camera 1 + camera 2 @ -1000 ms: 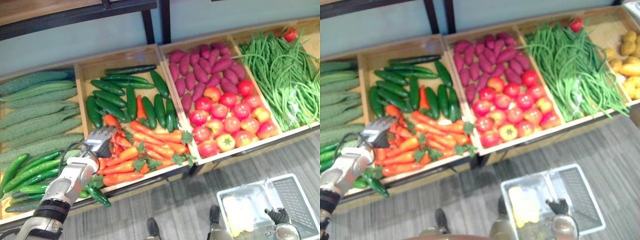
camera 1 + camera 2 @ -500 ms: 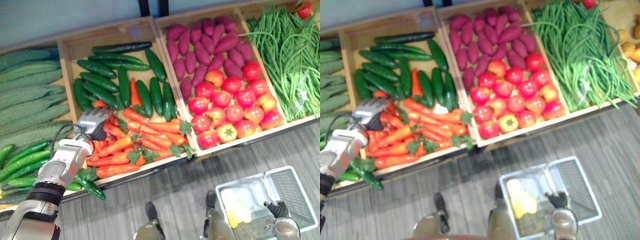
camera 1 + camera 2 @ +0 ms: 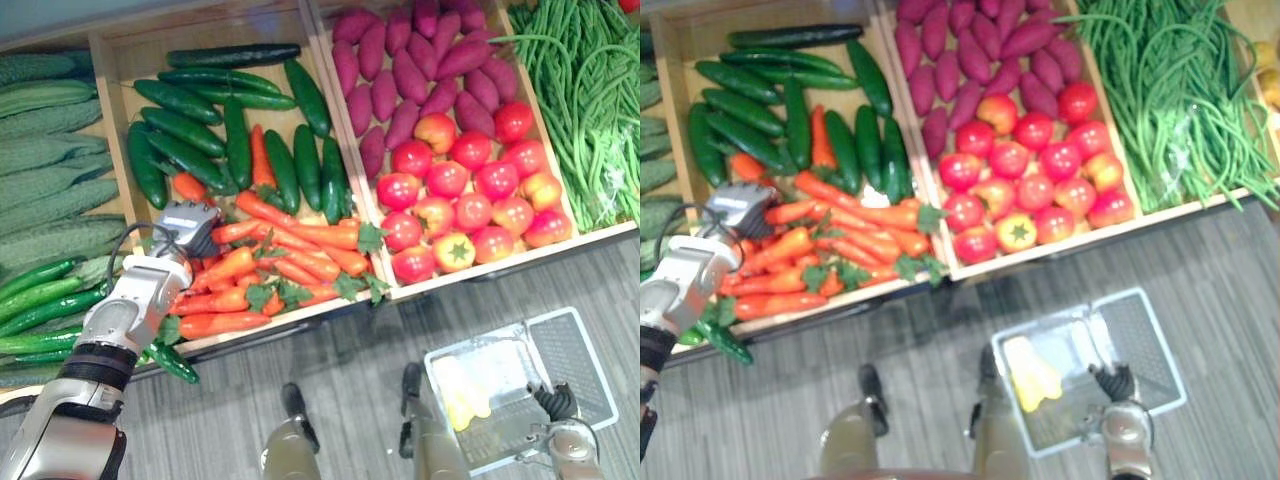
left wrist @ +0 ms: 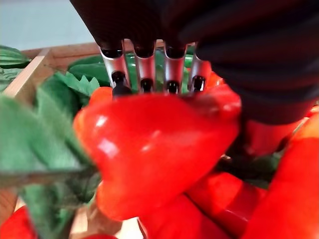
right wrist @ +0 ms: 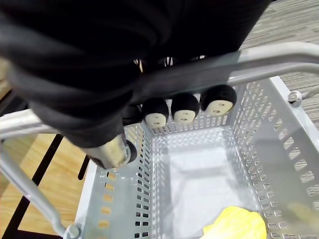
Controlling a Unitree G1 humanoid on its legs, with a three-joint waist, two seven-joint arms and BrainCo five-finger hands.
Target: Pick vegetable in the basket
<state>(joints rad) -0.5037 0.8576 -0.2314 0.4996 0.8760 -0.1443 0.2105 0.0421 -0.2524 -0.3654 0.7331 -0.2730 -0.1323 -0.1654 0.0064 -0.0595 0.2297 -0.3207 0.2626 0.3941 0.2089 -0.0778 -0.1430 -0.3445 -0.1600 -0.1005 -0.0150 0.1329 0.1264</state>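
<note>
The left robot hand (image 3: 188, 228), at 9 o'clock, closes its fingers (image 4: 144, 67) on a carrot (image 4: 159, 144) (lying in its pile). The right robot hand (image 5: 184, 107) grasps the handle (image 5: 269, 62) of the basket (image 3: 585, 355) at 5 o'clock.

Carrots (image 3: 290, 265) are crowding the left hand (image 3: 185, 228) on its right and near sides, cucumbers (image 3: 185, 160) are lying packed beyond it, and bare floor (image 3: 340, 350) is stretching rightward to the basket (image 3: 585, 360), whose handle (image 5: 249, 64) is crossing its open mouth.

Seventeen tomatoes (image 3: 471, 211) at 2 o'clock; about a dozen dark cucumbers (image 3: 237, 140) at 11 o'clock. One basket (image 3: 580, 355) at 5 o'clock, containing one yellow item (image 3: 460, 390).
</note>
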